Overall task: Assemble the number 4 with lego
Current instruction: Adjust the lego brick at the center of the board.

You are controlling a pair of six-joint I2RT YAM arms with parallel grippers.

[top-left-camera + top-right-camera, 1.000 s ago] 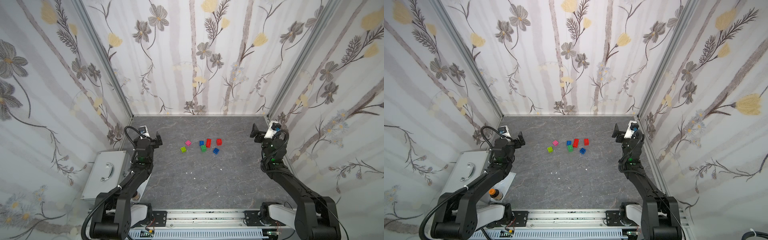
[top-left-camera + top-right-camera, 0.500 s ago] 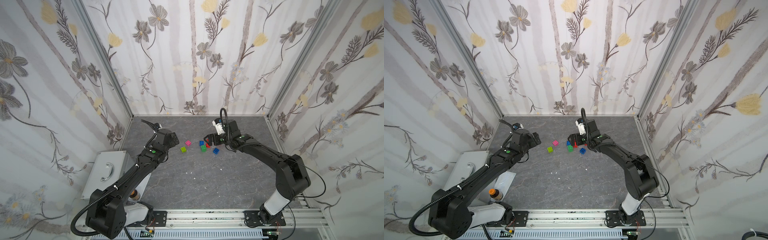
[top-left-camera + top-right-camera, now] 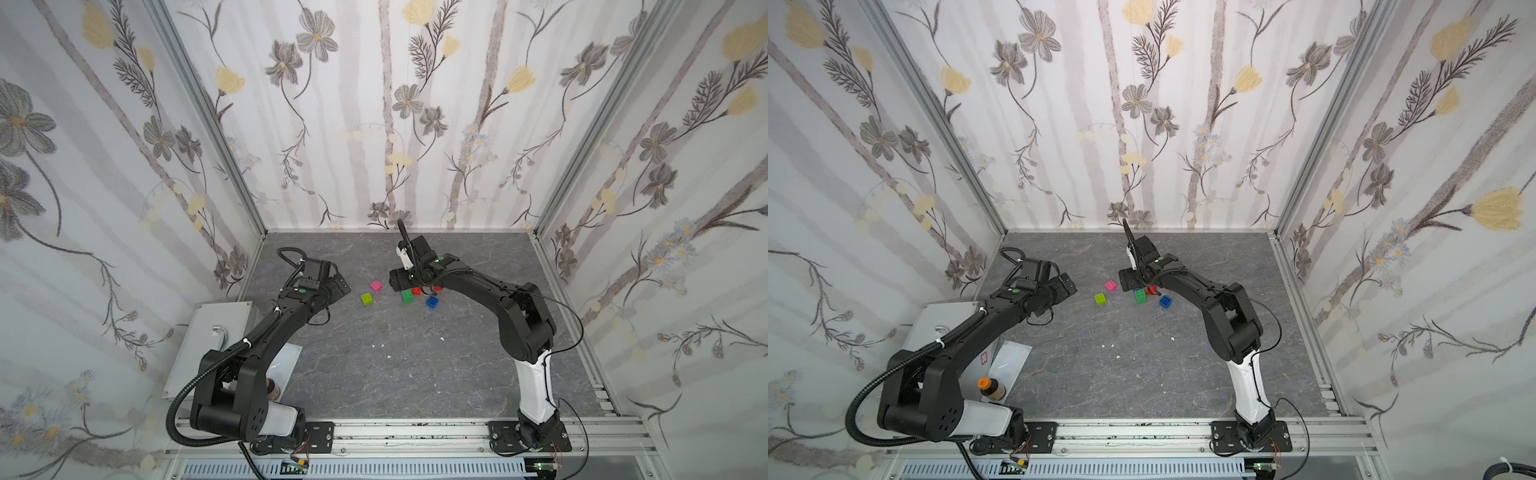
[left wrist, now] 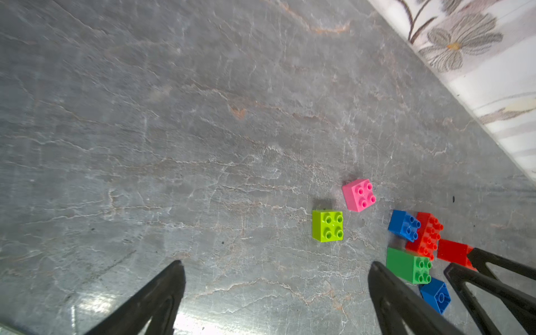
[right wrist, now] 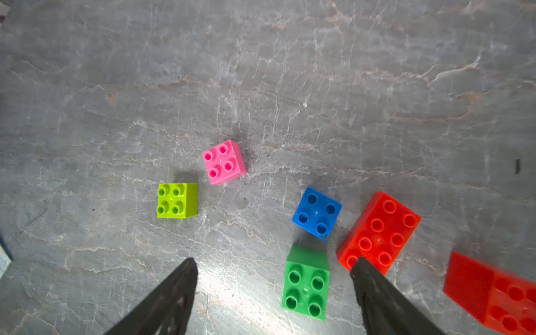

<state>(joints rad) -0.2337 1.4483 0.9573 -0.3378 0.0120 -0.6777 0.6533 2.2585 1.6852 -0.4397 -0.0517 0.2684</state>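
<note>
Left gripper [image 4: 277, 263], right gripper [image 5: 274, 259] both splayed, empty; lego [image 5: 224, 161] loose; metal case [image 3: 199, 353] closed

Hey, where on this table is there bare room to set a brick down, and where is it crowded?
Free: the grey marbled tabletop from the lime green studded brick to the near edge, and the far right corner. Crowded: around the dark green studded brick, at the right gripper.

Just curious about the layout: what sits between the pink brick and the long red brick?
A blue brick lies there, clearest in the right wrist view.
</note>
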